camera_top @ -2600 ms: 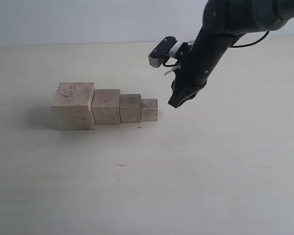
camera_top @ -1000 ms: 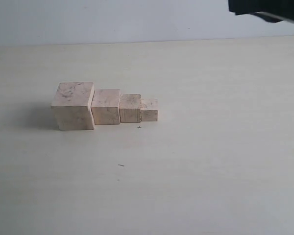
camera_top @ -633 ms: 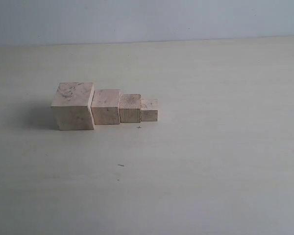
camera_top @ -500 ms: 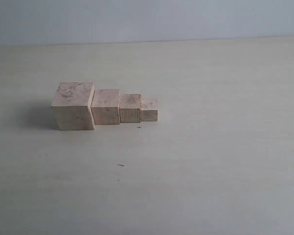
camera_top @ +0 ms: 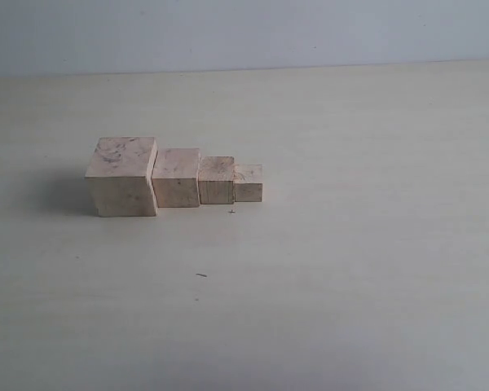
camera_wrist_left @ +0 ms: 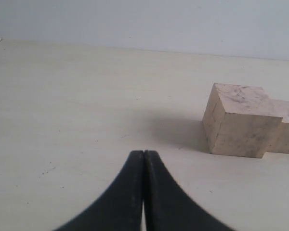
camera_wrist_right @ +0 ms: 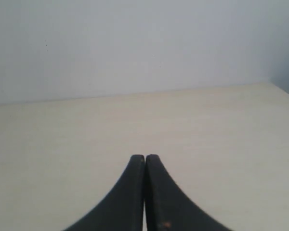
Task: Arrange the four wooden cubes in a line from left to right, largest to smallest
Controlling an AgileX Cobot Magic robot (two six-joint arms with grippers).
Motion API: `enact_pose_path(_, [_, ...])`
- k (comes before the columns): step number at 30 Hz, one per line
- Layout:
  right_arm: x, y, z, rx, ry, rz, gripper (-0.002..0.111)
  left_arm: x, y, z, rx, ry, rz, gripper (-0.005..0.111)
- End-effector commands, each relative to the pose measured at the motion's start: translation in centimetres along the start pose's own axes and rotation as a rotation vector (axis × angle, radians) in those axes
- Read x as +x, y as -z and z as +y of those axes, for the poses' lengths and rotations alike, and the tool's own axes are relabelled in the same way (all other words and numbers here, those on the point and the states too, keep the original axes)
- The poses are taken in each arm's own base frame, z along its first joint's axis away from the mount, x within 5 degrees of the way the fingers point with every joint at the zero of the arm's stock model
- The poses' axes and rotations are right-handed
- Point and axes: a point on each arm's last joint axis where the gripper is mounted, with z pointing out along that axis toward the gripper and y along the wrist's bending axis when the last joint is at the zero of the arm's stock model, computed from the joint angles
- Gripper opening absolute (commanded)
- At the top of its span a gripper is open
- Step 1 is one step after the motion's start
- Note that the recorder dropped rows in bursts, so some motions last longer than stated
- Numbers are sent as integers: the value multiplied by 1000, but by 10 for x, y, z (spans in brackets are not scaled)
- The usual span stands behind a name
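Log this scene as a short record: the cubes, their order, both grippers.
row, left to right in exterior view: largest cube, second cube, third cube, smallest cube
spacing: neighbours touching or nearly so
surface: pale table
left gripper: shut, empty, apart from largest cube
right gripper: shut, empty
task state: order looks complete

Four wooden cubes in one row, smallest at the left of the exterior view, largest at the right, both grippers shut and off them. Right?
The order is reversed: the exterior view shows the largest cube at the left end, the smallest cube at the right. The rest holds: one row of four, left gripper and right gripper shut, off the cubes.
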Motion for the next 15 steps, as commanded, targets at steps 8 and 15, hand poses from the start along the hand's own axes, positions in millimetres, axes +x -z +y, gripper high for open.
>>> enact_pose_path(8, [20,-4,-7,67,107,56,0,-1,1,0,-1,-4,-19,0])
enact_pose_path(15, [19,-4,-9,88,38,50,0,-1,1,0,-1,-4,-19,0])
